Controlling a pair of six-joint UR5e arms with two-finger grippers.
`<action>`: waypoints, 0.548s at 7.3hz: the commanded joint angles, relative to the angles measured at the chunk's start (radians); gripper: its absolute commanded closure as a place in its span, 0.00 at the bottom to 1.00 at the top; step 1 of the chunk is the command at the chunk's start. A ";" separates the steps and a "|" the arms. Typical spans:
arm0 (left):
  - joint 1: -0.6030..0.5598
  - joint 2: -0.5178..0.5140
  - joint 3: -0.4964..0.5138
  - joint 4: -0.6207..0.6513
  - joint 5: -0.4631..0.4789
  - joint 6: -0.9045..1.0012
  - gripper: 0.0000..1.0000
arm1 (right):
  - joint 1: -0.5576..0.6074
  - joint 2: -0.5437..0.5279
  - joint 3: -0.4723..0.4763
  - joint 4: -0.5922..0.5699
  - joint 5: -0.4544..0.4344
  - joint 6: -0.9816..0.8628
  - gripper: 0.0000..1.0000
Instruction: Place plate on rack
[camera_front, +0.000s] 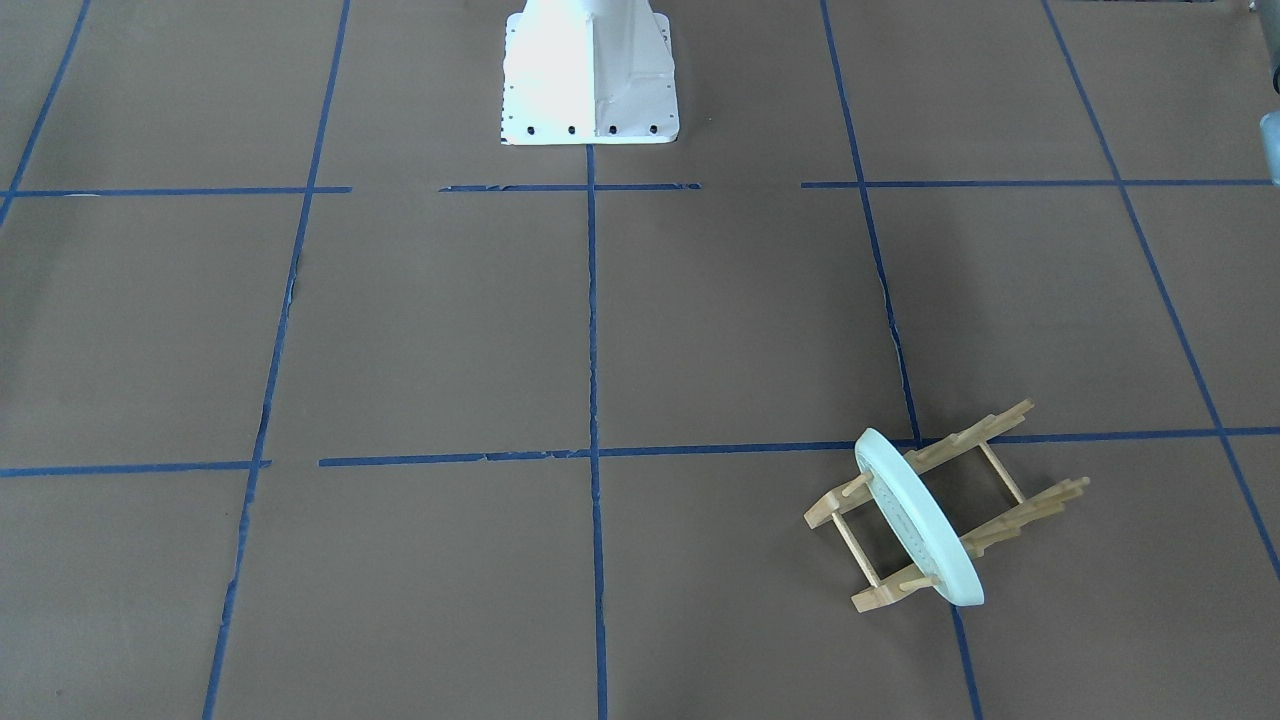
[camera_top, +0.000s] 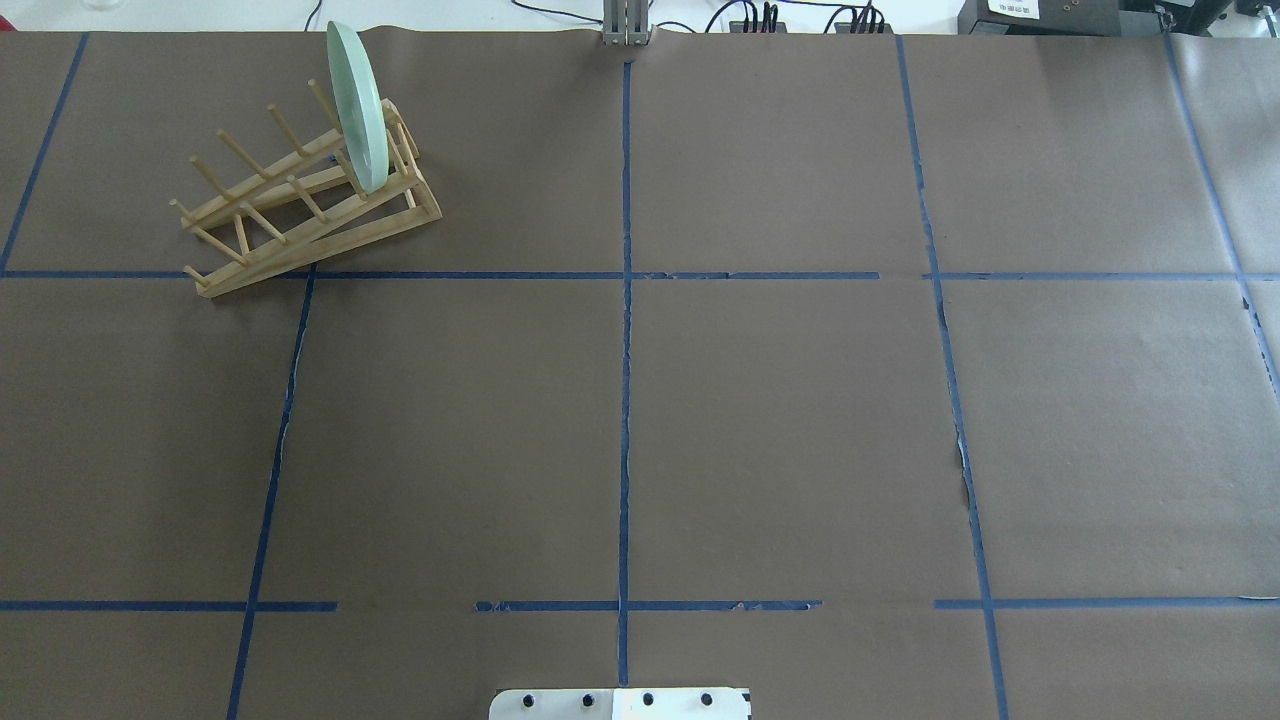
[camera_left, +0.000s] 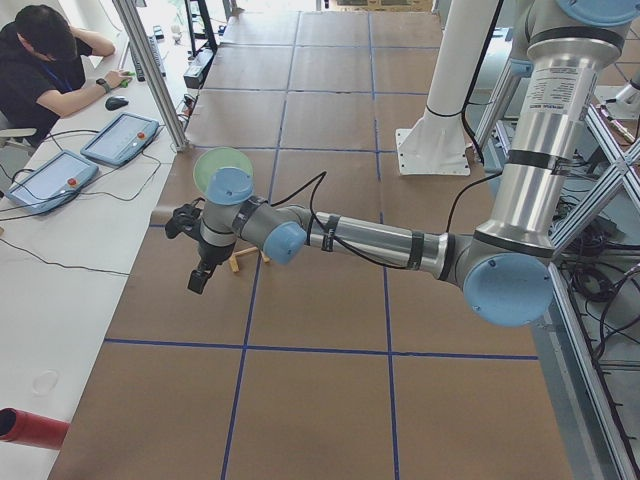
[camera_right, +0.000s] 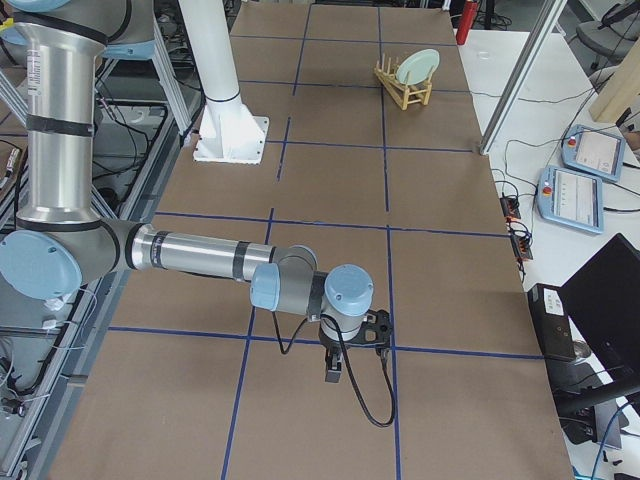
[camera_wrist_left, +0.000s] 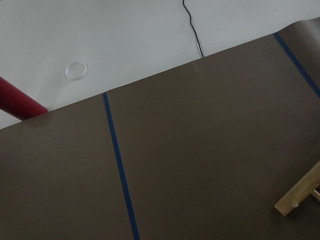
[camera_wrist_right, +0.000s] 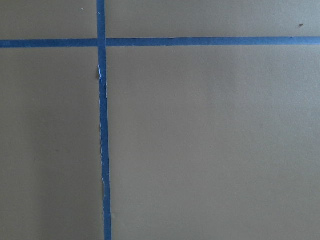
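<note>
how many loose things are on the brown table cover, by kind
pale green plate: 1
wooden dish rack: 1
total: 2

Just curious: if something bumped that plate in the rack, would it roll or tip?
Rolling seems unlikely: the plate stands on edge between the rack's pegs, which should block it. It sits in the end slot, so a push might tip it out. The small wooden rack may slide.
</note>
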 joint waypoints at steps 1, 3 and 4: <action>-0.026 0.004 0.011 0.166 -0.086 0.088 0.00 | 0.000 0.000 -0.001 0.001 0.000 -0.002 0.00; -0.055 0.069 0.019 0.206 -0.163 0.114 0.00 | 0.000 0.000 0.001 0.001 0.000 0.000 0.00; -0.075 0.114 0.019 0.206 -0.183 0.114 0.00 | 0.000 0.000 0.001 0.001 0.000 0.000 0.00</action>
